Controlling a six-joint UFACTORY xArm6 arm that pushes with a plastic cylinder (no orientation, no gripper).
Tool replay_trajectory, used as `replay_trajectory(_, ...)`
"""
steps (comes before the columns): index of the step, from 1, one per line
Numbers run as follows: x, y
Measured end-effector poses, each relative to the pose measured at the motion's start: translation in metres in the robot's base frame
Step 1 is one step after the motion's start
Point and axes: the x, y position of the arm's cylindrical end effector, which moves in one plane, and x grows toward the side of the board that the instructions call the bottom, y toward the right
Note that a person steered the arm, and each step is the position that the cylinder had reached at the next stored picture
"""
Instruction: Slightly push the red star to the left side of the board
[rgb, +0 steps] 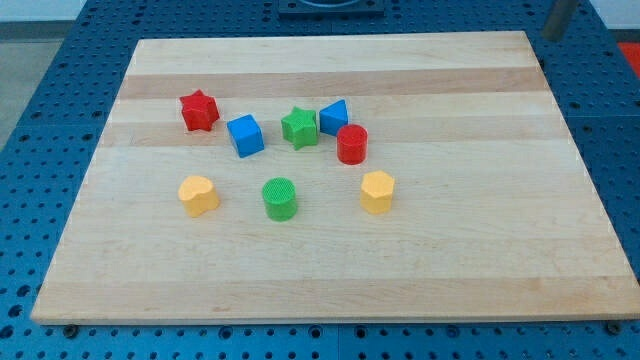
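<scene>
The red star (199, 110) lies on the wooden board (330, 270), in its upper left part. A blue cube (245, 135) sits just to its lower right, a small gap apart. My tip (548, 38) shows at the view's top right, just past the board's far right corner and far from every block. It touches nothing.
A green star (299, 127), a blue triangular block (334, 117) and a red cylinder (352, 144) cluster near the board's middle. A yellow heart-like block (198, 195), a green cylinder (280, 198) and a yellow hexagonal block (377, 191) form a row below them.
</scene>
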Motion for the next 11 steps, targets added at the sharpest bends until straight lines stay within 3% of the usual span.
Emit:
replay_trajectory(2, 0.022, -0.092)
replay_trajectory(4, 0.085, -0.215)
replay_trajectory(8, 0.12, -0.405)
replay_trajectory(11, 0.17, -0.458)
